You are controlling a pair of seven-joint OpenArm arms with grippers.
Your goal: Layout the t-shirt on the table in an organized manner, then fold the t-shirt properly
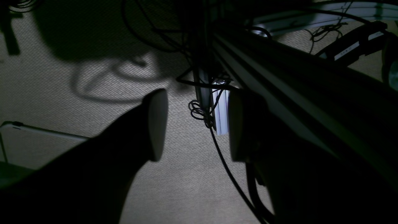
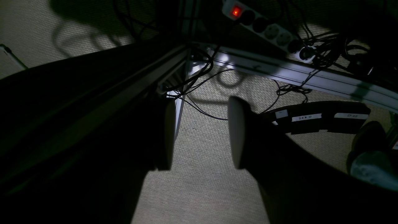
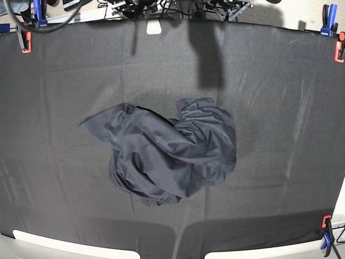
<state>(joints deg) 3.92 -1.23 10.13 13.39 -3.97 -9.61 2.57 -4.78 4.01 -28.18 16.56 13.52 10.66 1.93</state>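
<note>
Fingers (image 1: 155,124) of the left gripper (image 1: 192,124) and of the right gripper (image 2: 199,133) stand apart, released, holding nothing, both about level with the table (image 3: 280,81) top. On the table's middle lies the t-shirt (image 3: 167,154), crumpled, no arm visibly nearer.

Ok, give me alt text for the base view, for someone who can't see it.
A dark t-shirt lies crumpled in a heap near the middle of a wide table covered in black cloth. Red and blue clamps hold the cloth at the corners. No gripper is in this view.
</note>
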